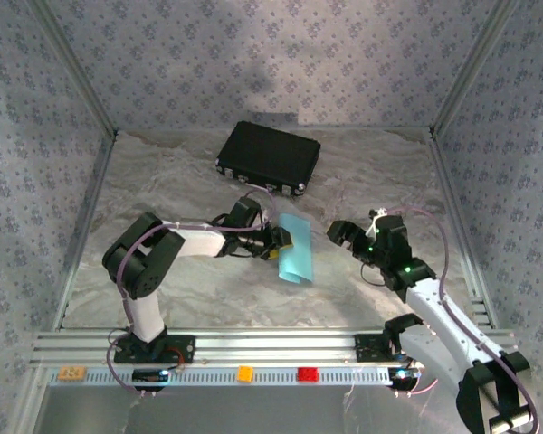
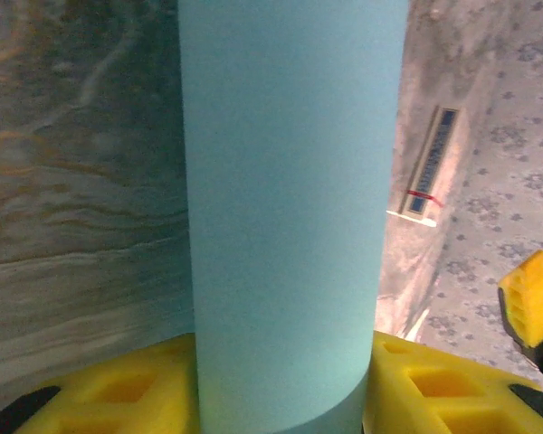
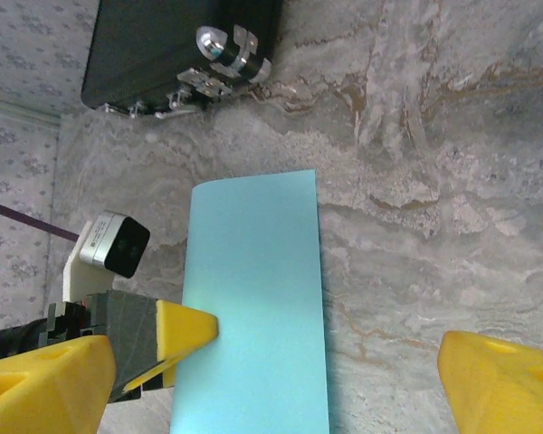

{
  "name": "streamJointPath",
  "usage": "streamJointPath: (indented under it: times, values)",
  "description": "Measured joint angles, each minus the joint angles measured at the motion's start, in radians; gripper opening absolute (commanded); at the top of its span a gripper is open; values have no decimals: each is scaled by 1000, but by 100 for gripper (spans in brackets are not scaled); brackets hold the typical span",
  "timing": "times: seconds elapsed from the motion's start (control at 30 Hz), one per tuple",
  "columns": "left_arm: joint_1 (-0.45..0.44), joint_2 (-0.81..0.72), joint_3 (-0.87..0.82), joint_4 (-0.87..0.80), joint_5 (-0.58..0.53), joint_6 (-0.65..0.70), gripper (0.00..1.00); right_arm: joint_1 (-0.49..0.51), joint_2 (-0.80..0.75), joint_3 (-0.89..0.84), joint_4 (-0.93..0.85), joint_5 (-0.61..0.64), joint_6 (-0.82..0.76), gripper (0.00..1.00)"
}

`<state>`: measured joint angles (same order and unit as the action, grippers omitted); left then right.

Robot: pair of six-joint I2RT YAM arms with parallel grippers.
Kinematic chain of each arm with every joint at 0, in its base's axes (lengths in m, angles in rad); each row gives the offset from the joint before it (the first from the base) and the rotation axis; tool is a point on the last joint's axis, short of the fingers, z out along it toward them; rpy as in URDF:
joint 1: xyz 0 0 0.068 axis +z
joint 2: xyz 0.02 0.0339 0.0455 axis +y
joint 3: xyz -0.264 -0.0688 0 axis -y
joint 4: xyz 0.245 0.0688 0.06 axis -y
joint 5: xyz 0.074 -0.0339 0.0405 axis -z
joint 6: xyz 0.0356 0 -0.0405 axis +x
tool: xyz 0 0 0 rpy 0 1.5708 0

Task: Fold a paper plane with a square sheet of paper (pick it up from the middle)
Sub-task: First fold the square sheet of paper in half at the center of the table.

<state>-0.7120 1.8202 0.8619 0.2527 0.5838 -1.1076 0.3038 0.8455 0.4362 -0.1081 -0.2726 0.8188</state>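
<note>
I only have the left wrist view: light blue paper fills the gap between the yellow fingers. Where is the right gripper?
Observer: The right gripper sits to the right of the light blue paper sheet, apart from it, with its jaws wide open.
Operator: What shape is the paper overall?
Observer: A narrow rectangle. The left gripper is at its left long edge.
Operator: Anything beyond it?
Observer: A black rectangular case lies further back on the marble-patterned table, not touching the paper.

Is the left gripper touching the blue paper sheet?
Touching: in the right wrist view the left gripper pinches the edge of the blue paper sheet.
</note>
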Motion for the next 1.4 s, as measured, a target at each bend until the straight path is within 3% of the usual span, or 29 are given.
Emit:
streamJointPath:
  times: [0.43, 0.57, 0.8, 1.4]
  values:
    - [-55, -5, 144, -343, -185, 220, 70, 13, 74, 8, 0, -21, -7, 96]
    - [-61, -37, 159, -414, -233, 269, 73, 15, 74, 8, 0, -20, -7, 96]
    - [-51, -55, 164, -447, -244, 302, 63, 18, 83, 8, 0, -19, -7, 96]
    - [-14, -51, 168, -521, -233, 343, 55, 39, 113, 15, 0, -15, -6, 97]
